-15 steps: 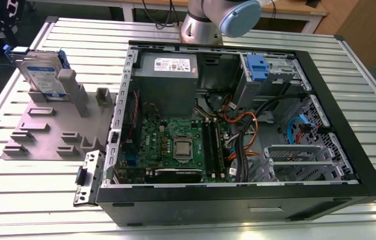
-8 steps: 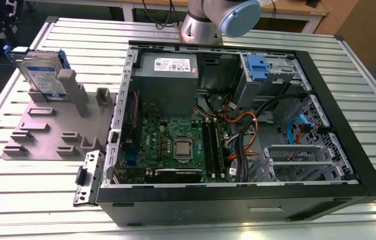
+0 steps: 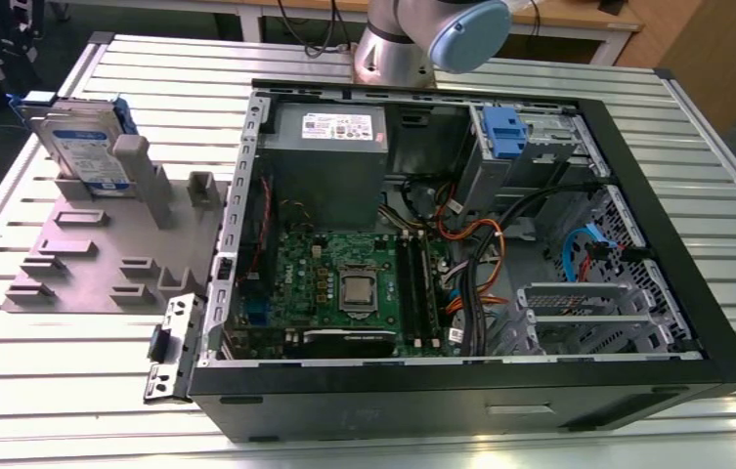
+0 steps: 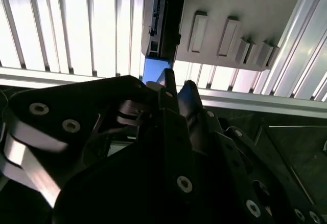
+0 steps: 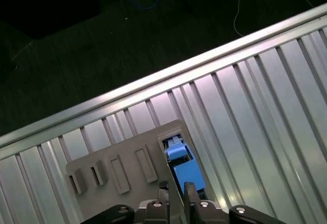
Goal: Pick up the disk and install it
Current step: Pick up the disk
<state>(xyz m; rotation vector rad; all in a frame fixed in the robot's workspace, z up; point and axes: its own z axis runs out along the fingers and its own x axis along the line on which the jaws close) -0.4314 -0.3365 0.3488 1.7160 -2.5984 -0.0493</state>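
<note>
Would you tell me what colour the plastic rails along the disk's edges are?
Blue. The disk shows them best in the first wrist view.

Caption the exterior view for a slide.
Open computer case on a slatted table, the disk standing in a grey fixture at the exterior view's left.

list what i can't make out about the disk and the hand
Label of the disk: both wrist views see it edge-on, so its face is hidden.
Contact of the hand with the disk: in the second wrist view the hand's dark body overlaps the blue end; touching or apart, unclear.
The arm: cut off by the exterior view's top edge.
Drive bay in the computer case: exterior view, its metal cage hides the inside.
</note>
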